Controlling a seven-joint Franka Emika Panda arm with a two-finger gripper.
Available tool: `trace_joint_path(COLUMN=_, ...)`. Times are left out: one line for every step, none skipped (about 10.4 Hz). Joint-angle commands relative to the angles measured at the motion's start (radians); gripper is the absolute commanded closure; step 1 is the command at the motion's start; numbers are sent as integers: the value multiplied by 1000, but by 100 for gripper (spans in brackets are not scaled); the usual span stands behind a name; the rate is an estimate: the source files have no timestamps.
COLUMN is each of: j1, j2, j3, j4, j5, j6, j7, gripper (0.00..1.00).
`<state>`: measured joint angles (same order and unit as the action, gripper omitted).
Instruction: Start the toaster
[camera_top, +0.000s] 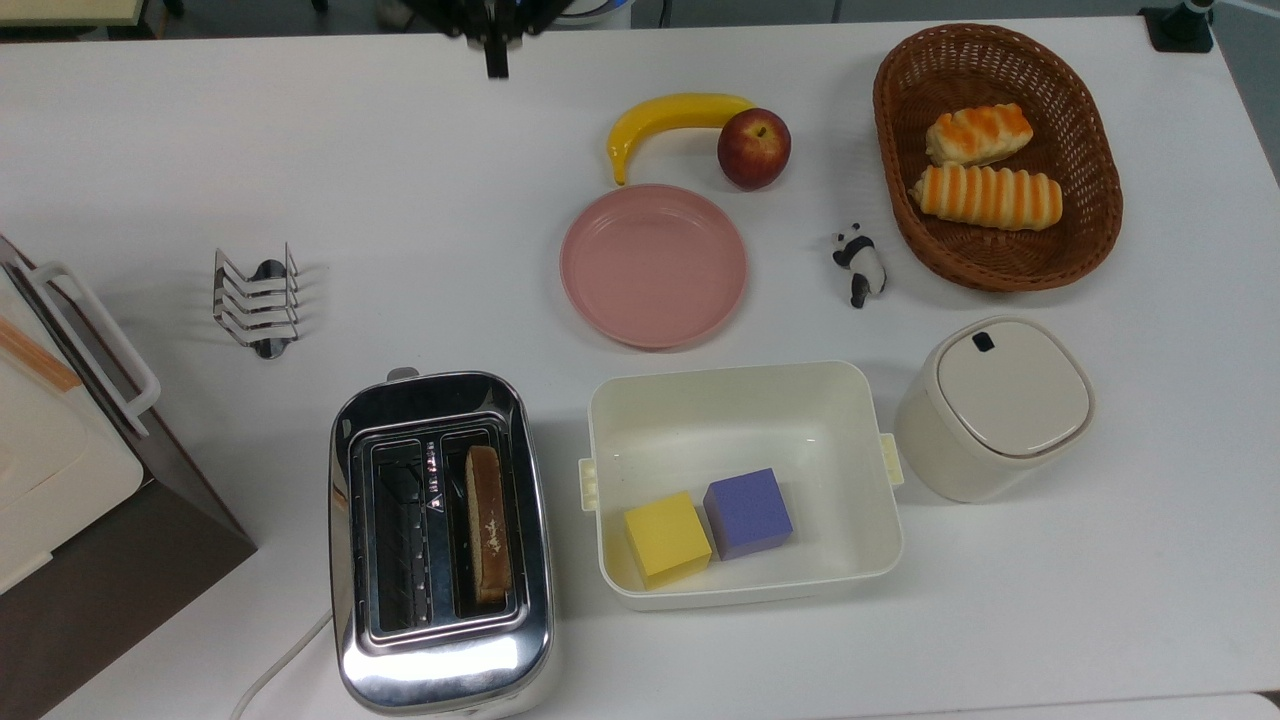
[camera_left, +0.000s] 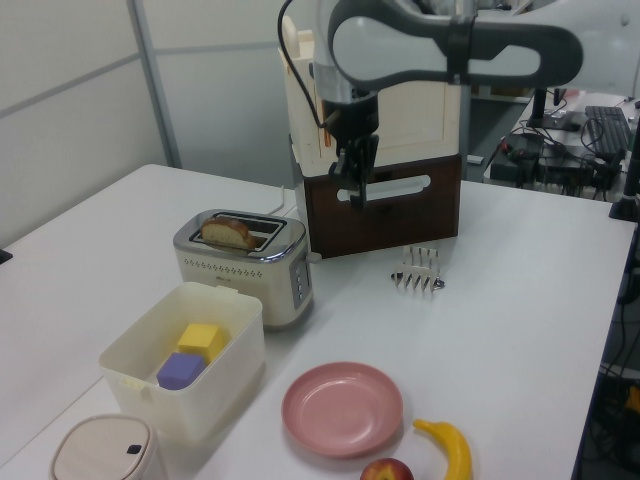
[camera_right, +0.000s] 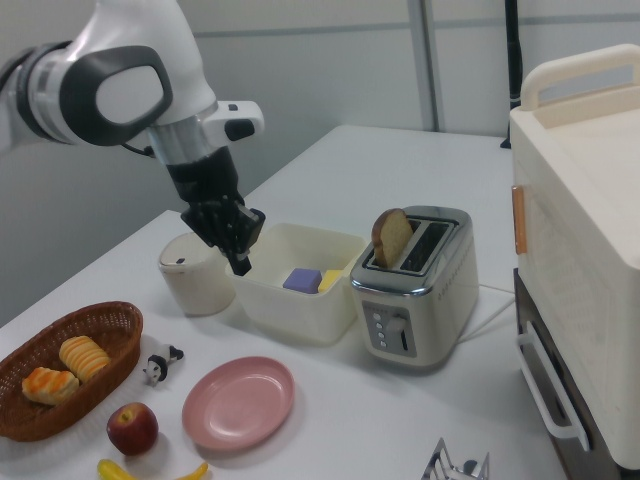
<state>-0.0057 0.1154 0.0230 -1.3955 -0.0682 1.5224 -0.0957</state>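
Standing at the near edge of the counter (camera_top: 200, 130) in the top view, the toaster (camera_top: 440, 540) is a shiny chrome two-slot body with a slice of bread (camera_top: 488, 524) upright in the slot toward the top view's right and a white cord (camera_top: 275, 665) trailing from its near end. I judge it stiff and fairly heavy, so it should stay put under a downward push, though the polished shell looks slippery. The place to act is the small lever (camera_right: 400, 331) on the end panel, seen in the right view beside a column of buttons; it appears to sit high, so by my reading the bread is not yet lowered. Pressing straight down on the lever's top would suit better than pinching it.

Just beside the toaster, a cream bin (camera_top: 870, 540) holds a yellow block (camera_top: 666, 536) and a purple block (camera_top: 748, 512). Farther back sit a wire toast rack (camera_top: 256, 300) and a pink plate (camera_top: 653, 264).

Farthest off, the hand (camera_left: 360, 190) hangs high above the counter, well apart from the toaster, its fingers drawn close together and holding nothing.
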Motion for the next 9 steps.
trace_joint_path(j1=4, j2=-46, j3=-18, j4=-37, j5=2, j6=-27, j7=1, gripper=49)
trace_joint_path(j1=3, j2=-46, j3=-20, j4=-37, j5=-1, j6=-25, j7=2, gripper=21)
trace_joint_path(j1=7, j2=-45, j3=-18, j4=-40, j5=-10, j6=-25, j7=4, gripper=5)
trace_joint_path(j1=7, j2=-45, j3=-18, j4=-40, j5=-13, j6=-24, j7=2, gripper=0)
trace_joint_path(j1=3, j2=-45, j3=-18, j4=-40, j5=-13, j6=-24, j7=1, gripper=0)
trace_joint_path(j1=1, j2=-43, j3=-18, j4=-42, j5=-12, j6=-24, j7=1, gripper=0)
trace_joint_path(j1=0, j2=-45, j3=-18, j4=-42, j5=-10, j6=-25, j7=-1, gripper=0)
trace_joint_path(j1=-2, j2=-45, j3=-20, j4=-42, j5=-10, j6=-25, j7=-1, gripper=0)
trace_joint_path(j1=-2, j2=-46, j3=-20, j4=-42, j5=-9, j6=-27, j7=1, gripper=0)
